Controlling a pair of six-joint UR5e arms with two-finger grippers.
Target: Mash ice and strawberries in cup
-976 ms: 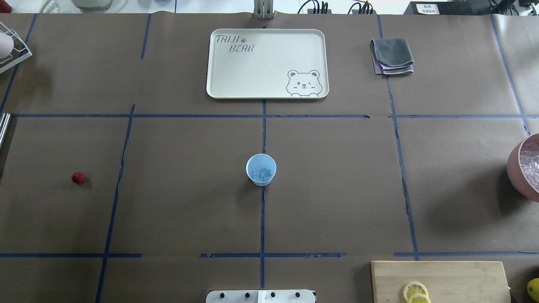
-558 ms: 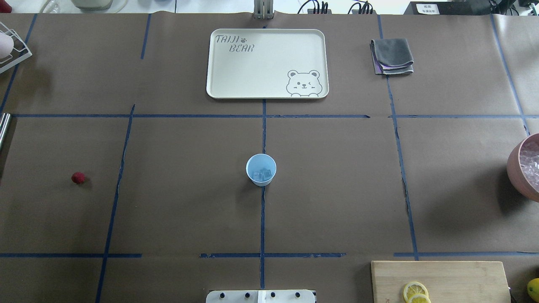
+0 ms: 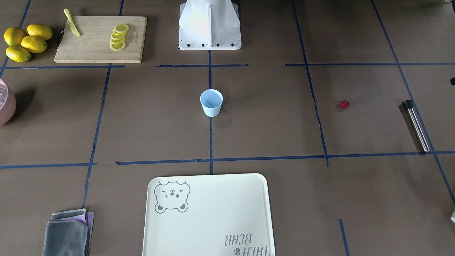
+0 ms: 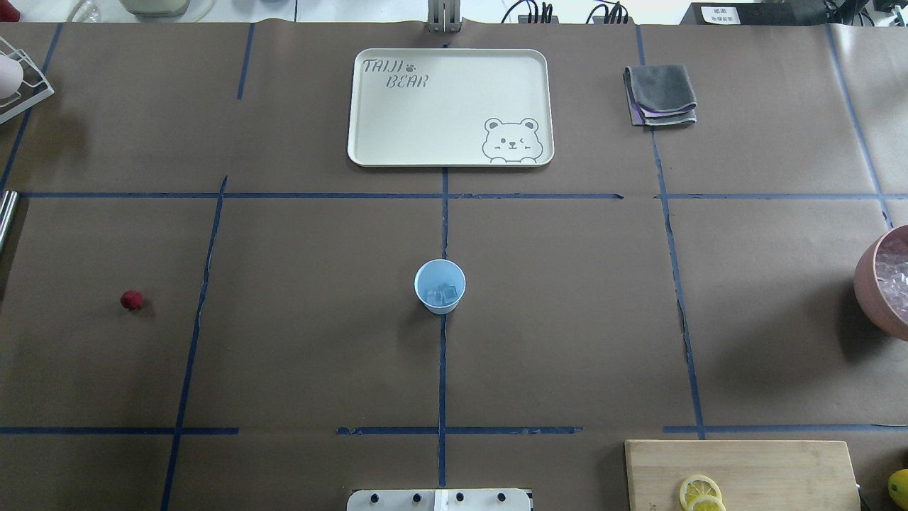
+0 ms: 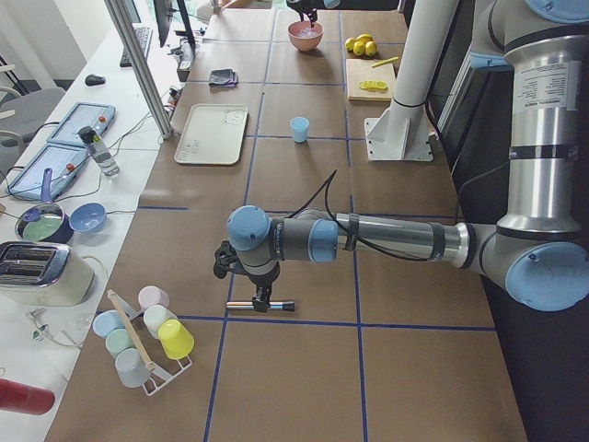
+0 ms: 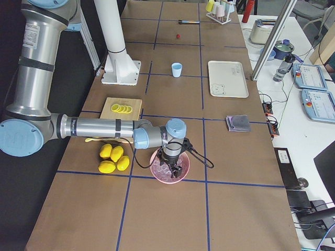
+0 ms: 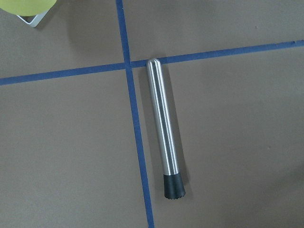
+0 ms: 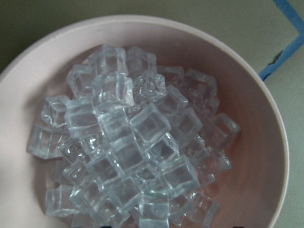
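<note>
The light blue cup point(image 4: 440, 286) stands upright at the table's middle, with a few clear ice point(image 4: 445, 292) chunks in its bottom. One dark red strawberry point(image 4: 131, 300) piece lies alone on the paper far to the cup's left, but to its right in the front view point(image 3: 343, 104). More ice point(image 8: 133, 142) fills the pink bowl point(image 6: 170, 170), and my right gripper point(image 6: 175, 166) hangs just above it; it is open. My left gripper point(image 5: 262, 296) hovers over a steel muddler point(image 7: 164, 133) lying flat; I cannot tell its state.
A cream bear tray point(image 4: 449, 106) and a folded grey cloth point(image 4: 661, 96) lie at the far side. A wooden board point(image 3: 100, 39) carries lemon slices and a knife, with whole lemons point(image 3: 25, 42) beside it. A rack of cups point(image 5: 147, 336) stands past the muddler.
</note>
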